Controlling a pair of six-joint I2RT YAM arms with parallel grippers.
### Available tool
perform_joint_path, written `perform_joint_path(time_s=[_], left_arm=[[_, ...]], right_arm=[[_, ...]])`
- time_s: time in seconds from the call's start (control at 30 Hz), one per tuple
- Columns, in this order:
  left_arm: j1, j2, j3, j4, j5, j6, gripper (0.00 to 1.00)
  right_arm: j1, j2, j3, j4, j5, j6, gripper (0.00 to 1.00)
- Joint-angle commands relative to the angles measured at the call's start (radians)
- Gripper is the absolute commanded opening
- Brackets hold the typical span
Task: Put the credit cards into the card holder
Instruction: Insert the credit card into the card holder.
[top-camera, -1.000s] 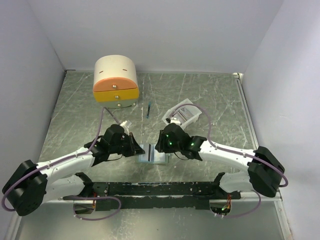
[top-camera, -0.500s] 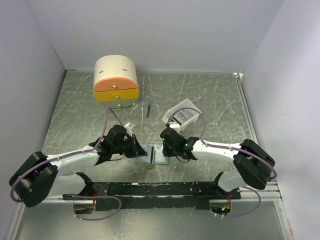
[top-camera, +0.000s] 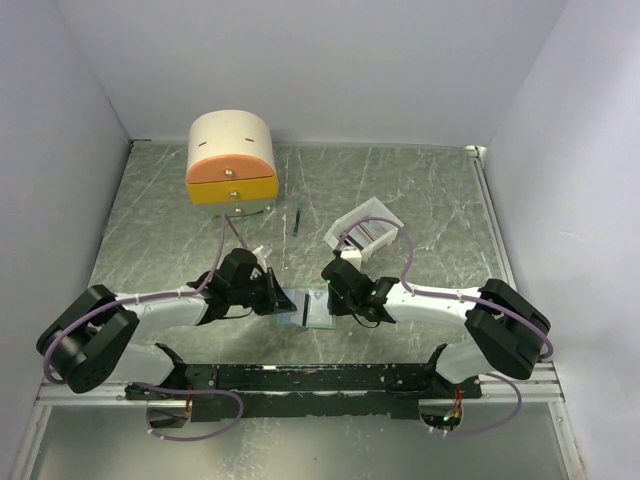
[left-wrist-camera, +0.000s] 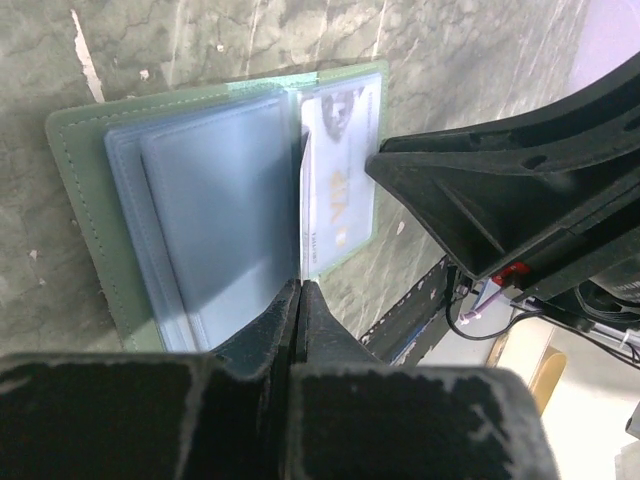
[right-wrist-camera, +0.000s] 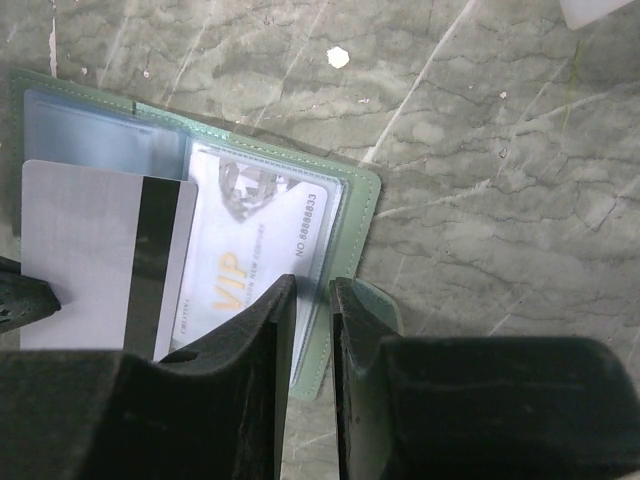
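Observation:
The card holder (top-camera: 318, 316) lies open on the table between both grippers, with a green cover (right-wrist-camera: 362, 200) and clear sleeves (left-wrist-camera: 210, 210). One credit card with gold "VIP" lettering (right-wrist-camera: 250, 255) sits inside the right sleeve, and it also shows in the left wrist view (left-wrist-camera: 340, 180). My left gripper (left-wrist-camera: 300, 285) is shut on a second credit card (right-wrist-camera: 90, 250), whose pale back has a black stripe. That card stands edge-on over the holder's middle fold (left-wrist-camera: 301, 200). My right gripper (right-wrist-camera: 312, 285) straddles the holder's right edge, jaws only narrowly apart.
A cream-and-orange drawer box (top-camera: 231, 160) stands at the back left. A white open tray (top-camera: 365, 232) sits behind the right gripper. A thin blue stick (top-camera: 298, 220) lies between them. The black rail (top-camera: 300, 378) runs along the near edge.
The right arm has folded in and dropped low, bringing its gripper to the holder's right edge. The left arm has lowered a little, keeping its card at the holder.

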Motion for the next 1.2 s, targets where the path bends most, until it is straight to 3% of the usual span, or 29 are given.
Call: perform_joint_path(time_s=[0.0, 1.17], left_arm=[[0.008, 0.023, 0.007, 0.039, 0.02, 0.022, 0.07], [0.02, 0.105, 0.039, -0.019, -0.04, 0.012, 0.07]], right_arm=[[0.004, 0.006, -0.023, -0.009, 0.026, 0.001, 0.2], [0.013, -0.004, -0.023, -0.022, 0.033, 0.009, 0.2]])
